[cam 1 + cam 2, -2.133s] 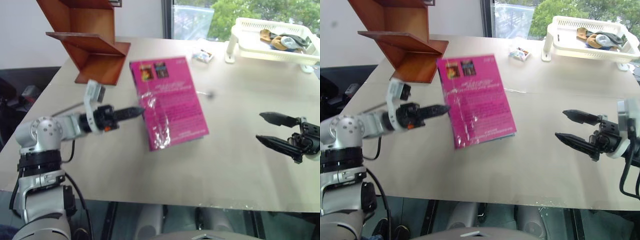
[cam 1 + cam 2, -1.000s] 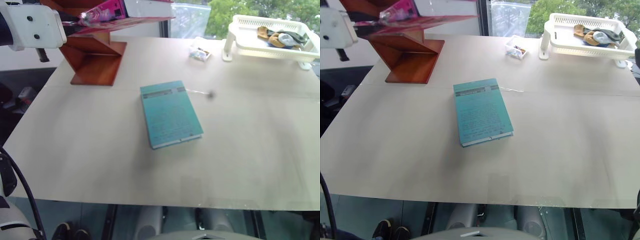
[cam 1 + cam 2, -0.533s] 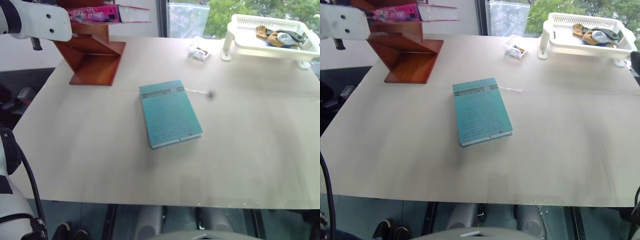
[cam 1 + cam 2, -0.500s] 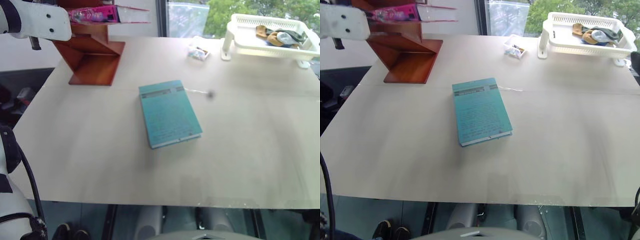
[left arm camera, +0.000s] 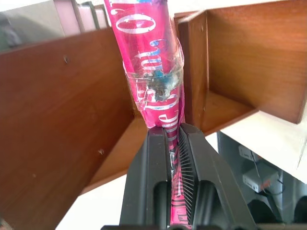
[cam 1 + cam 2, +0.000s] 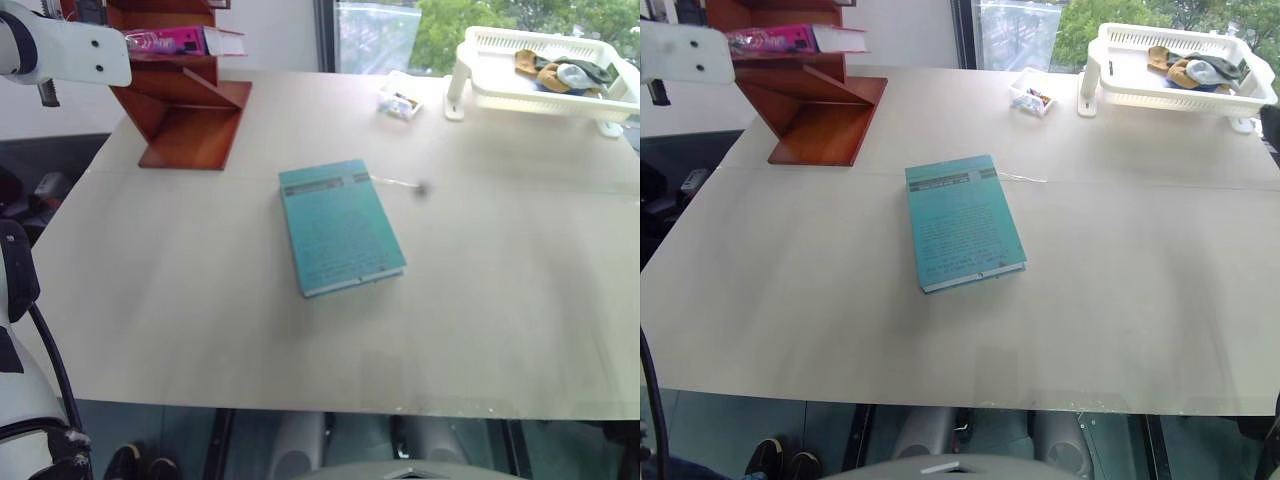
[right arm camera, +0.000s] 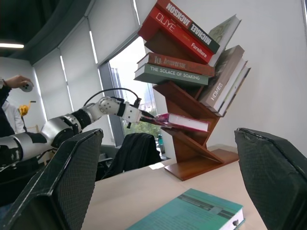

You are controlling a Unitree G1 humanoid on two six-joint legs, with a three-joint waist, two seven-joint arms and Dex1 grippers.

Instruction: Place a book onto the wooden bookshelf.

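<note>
Clamping the pink book by its spine, the left gripper is holding it on a ledge of the wooden bookshelf, while the right gripper is hanging with fingers spread apart.

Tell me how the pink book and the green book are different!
The pink book is up on the wooden bookshelf, pinched in the left gripper; the green book lies flat on the table, with nothing touching it. The pink one has a shiny cover; the green one looks matte. Both are thick books, but the pink one is larger.
</note>
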